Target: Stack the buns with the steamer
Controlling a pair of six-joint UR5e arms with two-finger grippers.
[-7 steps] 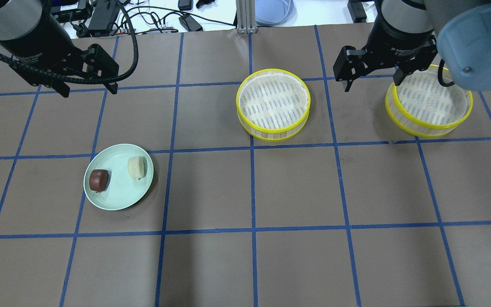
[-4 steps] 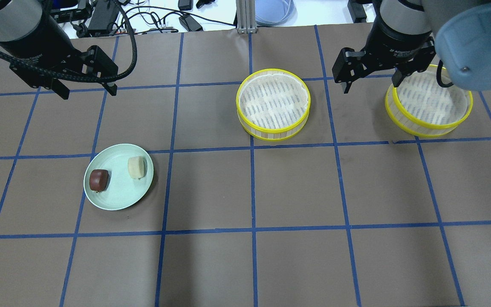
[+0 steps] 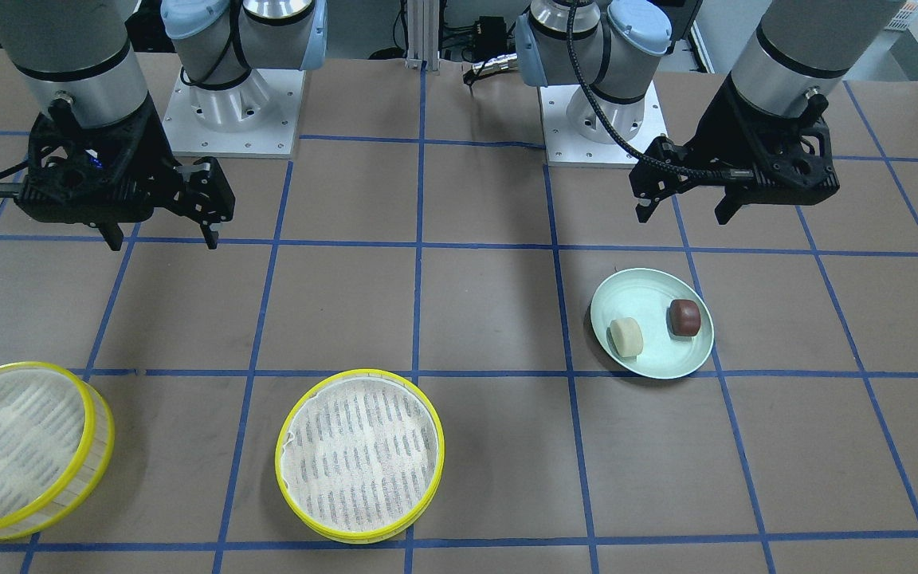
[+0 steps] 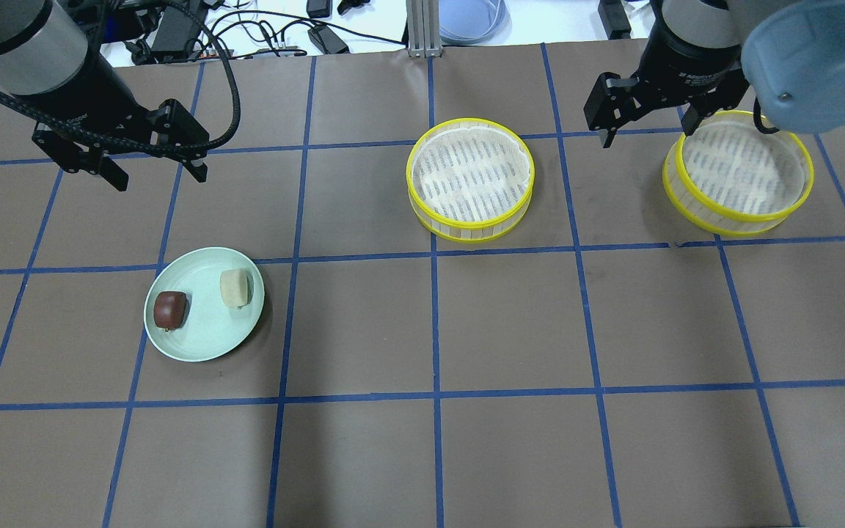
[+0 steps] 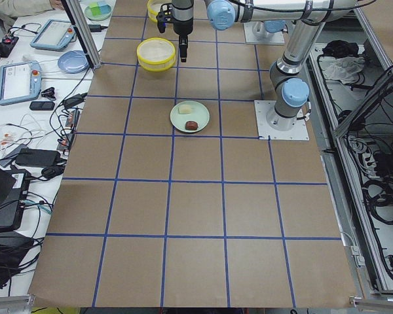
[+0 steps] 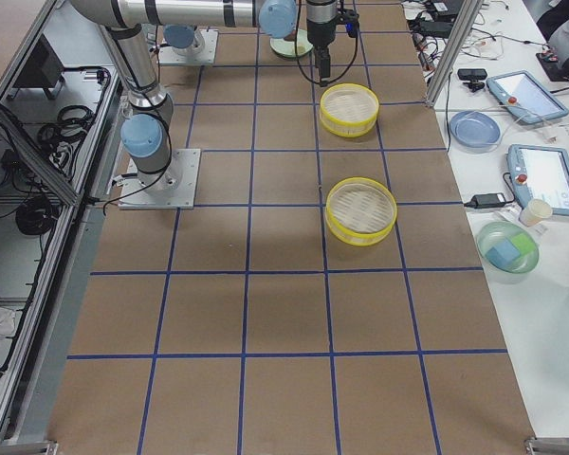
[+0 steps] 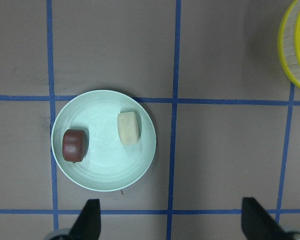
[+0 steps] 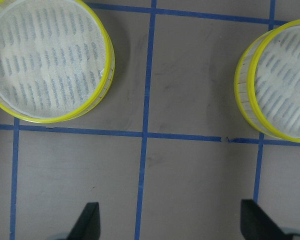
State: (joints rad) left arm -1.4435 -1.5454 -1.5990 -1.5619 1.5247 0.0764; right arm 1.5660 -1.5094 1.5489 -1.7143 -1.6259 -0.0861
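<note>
Cream bun (image 4: 235, 287) and brown bun (image 4: 170, 309) stand on edge on the plate (image 4: 206, 339); left gripper (image 4: 161, 178), right gripper (image 4: 647, 136) spread wide.

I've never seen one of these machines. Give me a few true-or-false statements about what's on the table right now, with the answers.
1. The pale cream puck-shaped bun and the dark reddish-brown bun both sit on the round mint-green plate. True.
2. The mid-table round yellow-rimmed steamer tier sits stacked on the right-hand yellow-rimmed steamer tier. False: they stand apart, and both are empty.
3. The left claw grips the cream bun. False: it is open and holds nothing.
4. The right claw is open and empty. True.
</note>
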